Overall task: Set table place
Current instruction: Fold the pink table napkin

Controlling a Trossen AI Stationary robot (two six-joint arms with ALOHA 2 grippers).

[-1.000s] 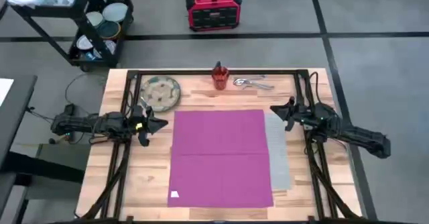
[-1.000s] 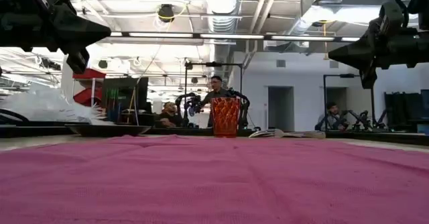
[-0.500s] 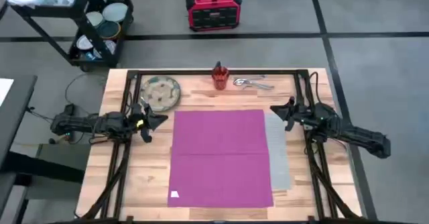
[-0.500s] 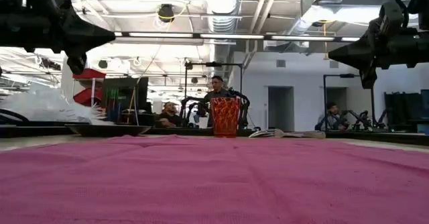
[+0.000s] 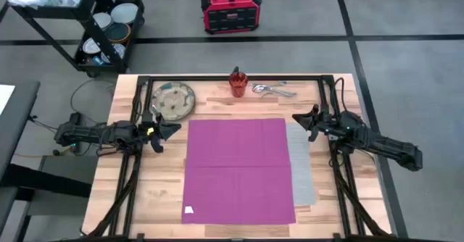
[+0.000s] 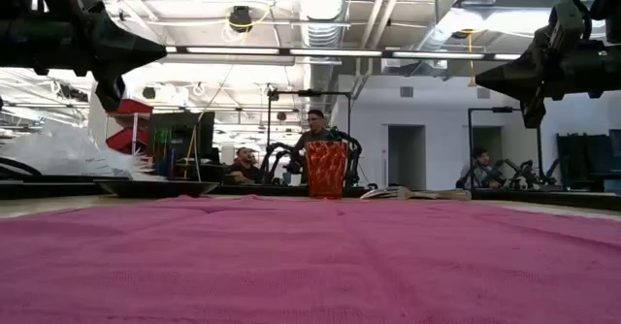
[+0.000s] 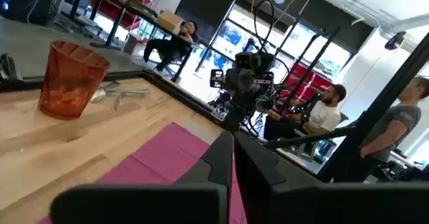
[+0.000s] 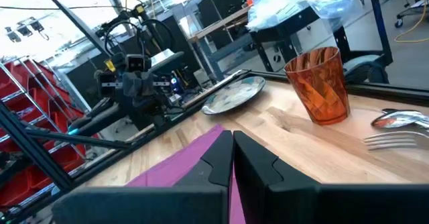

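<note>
Against the picture from a second ago, we find little changed: only the left gripper [image 5: 168, 128] has shifted, its tip now a shade farther toward the far side of the table [image 5: 145, 191], nearer the plate [image 5: 173, 99], and in the low view it sits slightly lower. The right gripper [image 5: 303, 120] shows in the same spot, and nothing on the table has moved.

We see the left gripper hovering above bare wood just beside the left edge of the magenta napkin [image 5: 238, 169], its fingers pressed together with nothing between them. The right gripper hangs over the napkin's far right corner, above the grey mat [image 5: 301, 171], and its fingers are likewise closed on nothing.

The napkin lies spread flat over most of the mat, so that only a grey strip shows along its right side. The speckled plate rests near the far left corner of the table, well apart from the napkin; we see nothing lying on it. The orange-red cup [image 5: 238, 82] stands upright at the far edge, about mid-table, and we cannot tell whether anything is in it. Just to its right the cutlery [image 5: 273, 90] lies in a loose cluster on the wood; a spoon bowl and fork tines show in the right wrist view.

Off the table, a black shelf cart [image 5: 94, 24] holds bowls on its shelves, and a red box [image 5: 230, 9] sits on the floor.
</note>
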